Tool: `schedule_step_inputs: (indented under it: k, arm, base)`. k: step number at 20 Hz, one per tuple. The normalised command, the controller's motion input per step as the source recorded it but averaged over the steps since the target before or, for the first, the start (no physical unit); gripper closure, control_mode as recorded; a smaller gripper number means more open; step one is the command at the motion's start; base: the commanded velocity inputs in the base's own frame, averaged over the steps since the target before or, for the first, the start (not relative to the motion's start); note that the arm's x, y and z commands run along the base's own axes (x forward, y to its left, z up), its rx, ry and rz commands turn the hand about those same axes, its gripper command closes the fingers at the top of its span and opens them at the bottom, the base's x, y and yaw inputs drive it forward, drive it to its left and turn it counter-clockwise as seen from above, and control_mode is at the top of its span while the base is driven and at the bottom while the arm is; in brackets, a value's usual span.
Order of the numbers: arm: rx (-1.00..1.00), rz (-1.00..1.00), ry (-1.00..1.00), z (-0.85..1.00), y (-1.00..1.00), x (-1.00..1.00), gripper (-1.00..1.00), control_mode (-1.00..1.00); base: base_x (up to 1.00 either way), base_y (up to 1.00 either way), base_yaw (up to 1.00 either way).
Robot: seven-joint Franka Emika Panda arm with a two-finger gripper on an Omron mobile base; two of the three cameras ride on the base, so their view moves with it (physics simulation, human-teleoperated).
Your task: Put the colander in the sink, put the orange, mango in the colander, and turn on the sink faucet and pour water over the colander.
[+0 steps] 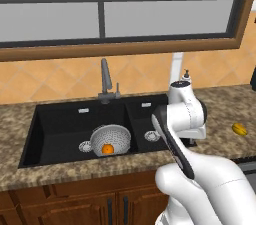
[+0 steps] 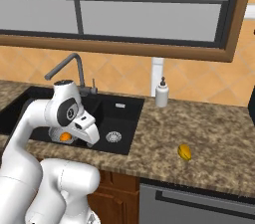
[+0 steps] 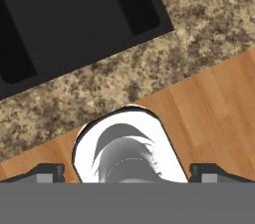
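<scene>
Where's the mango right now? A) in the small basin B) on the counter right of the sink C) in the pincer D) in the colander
B: the mango lies on the countertop right of the sink; only the orange is in the colander.

Speckled brown granite tabletop (image 1: 30, 114) as landmark. Behind it: orange diagonal-tile backsplash (image 1: 55, 76). Above that: wide window (image 1: 120, 14), wood frame, grey panes w/ blinds. Below tabletop front edge: brown wood cabinet doors (image 1: 80, 201), dark handles; to their right a grey appliance front (image 2: 194, 203). Wood floor (image 3: 214, 103). Light even.
</scene>
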Motion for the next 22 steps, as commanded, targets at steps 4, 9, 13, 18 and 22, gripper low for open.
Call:
schedule_step_inputs:
  k: [4,9,13,18,22]
  arm:
    - [0.0,0.0,0.0,0.0,0.0,0.0,-1.0,1.0]
    - [0.0,0.0,0.0,0.0,0.0,0.0,-1.0,-1.0]
    - [0.0,0.0,-0.05,0.0,0.0,-0.08,-1.0,-1.0]
    - [0.05,0.0,0.02,-0.07,-0.49,0.01,-1.0,-1.0]
    - [0.1,0.13,-0.01,0.01,-0.95,-0.03,-1.0,-1.0]
  base:
    - [0.0,0.0,0.0]
    - [0.0,0.0,0.0]
    - [0.0,0.0,0.0]
    - [0.0,0.0,0.0]
    - [0.0,0.0,0.0]
